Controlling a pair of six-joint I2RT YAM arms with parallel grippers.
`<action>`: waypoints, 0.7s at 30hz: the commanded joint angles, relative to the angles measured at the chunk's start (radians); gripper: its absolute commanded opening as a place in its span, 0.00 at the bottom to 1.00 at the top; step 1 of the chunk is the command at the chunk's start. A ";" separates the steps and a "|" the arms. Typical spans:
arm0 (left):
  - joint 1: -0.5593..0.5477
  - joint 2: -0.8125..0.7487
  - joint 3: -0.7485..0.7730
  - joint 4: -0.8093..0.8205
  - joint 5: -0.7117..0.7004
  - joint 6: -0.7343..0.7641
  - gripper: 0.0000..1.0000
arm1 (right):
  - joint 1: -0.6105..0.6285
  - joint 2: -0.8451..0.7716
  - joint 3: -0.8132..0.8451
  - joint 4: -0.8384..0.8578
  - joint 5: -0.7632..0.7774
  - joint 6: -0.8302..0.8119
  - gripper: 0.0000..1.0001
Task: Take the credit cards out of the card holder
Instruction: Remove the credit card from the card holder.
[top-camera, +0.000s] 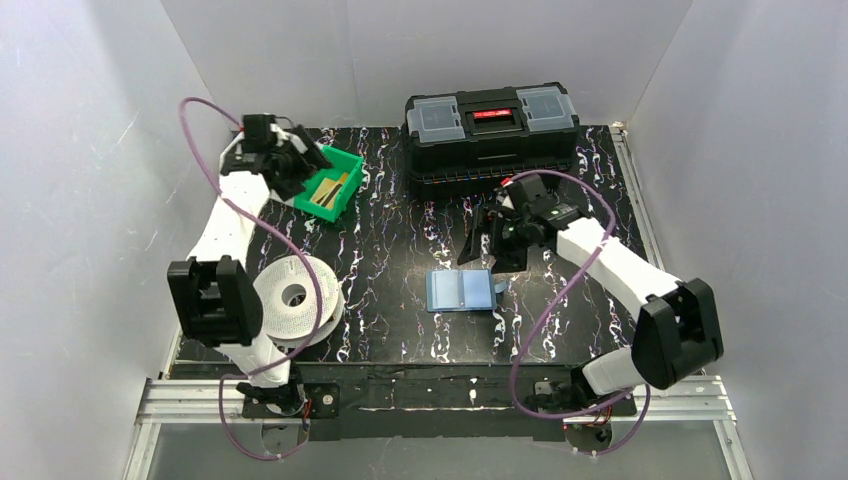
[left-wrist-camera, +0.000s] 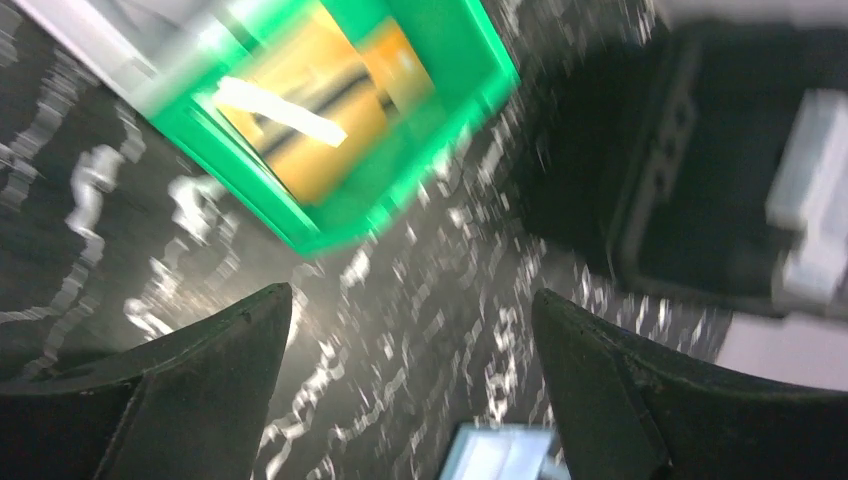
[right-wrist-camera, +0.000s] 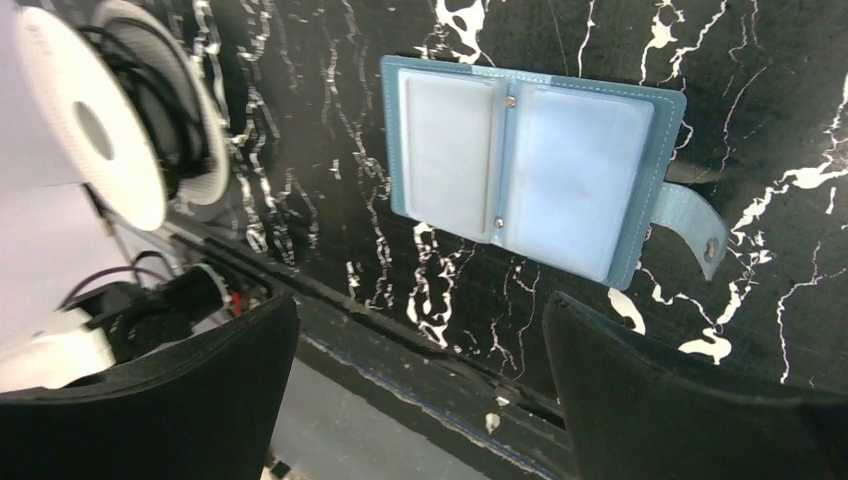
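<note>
Jaws of the right gripper (right-wrist-camera: 417, 300) stand spread wide with nothing between them. In the wrist view the table's edge, the dark rail and the grey floor show in the gap. Just past the fingertips lies the holder (right-wrist-camera: 535, 180), open flat with its pale inner pockets facing up. It sits ahead of the gap, a little toward the right-hand finger and not centred on it. Its long side runs roughly along the line of the jaws, and the spine with its two rivets runs along the direction of reach. The strap (right-wrist-camera: 690, 220) sticks out from the far right edge. In the top view the holder rests mid-table, long axis left to right, with the right gripper hanging just behind it and not touching.

The pockets look frosted, and I cannot tell whether any card is left inside them.

The left gripper (left-wrist-camera: 412, 292) also has its jaws apart and is empty. It hovers by the bin (left-wrist-camera: 480, 50) at the far left, where orange-tan cards (left-wrist-camera: 320, 110) lie, well apart from the holder. That view is blurred, so finer detail is lost.

The right arm is plainly the nearer one. Any pull on a card would, I judge, need the gap brought forward over one pocket. The fingers would then straddle a short edge of the pocket, not the spine.
</note>
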 joint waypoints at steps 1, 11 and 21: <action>-0.151 -0.143 -0.139 -0.003 0.014 0.013 0.89 | 0.074 0.077 0.055 -0.024 0.151 -0.005 0.96; -0.383 -0.261 -0.364 -0.018 0.009 -0.020 0.89 | 0.181 0.251 0.130 -0.040 0.241 0.021 0.80; -0.473 -0.302 -0.501 -0.011 0.007 -0.067 0.88 | 0.254 0.404 0.224 -0.084 0.290 0.045 0.66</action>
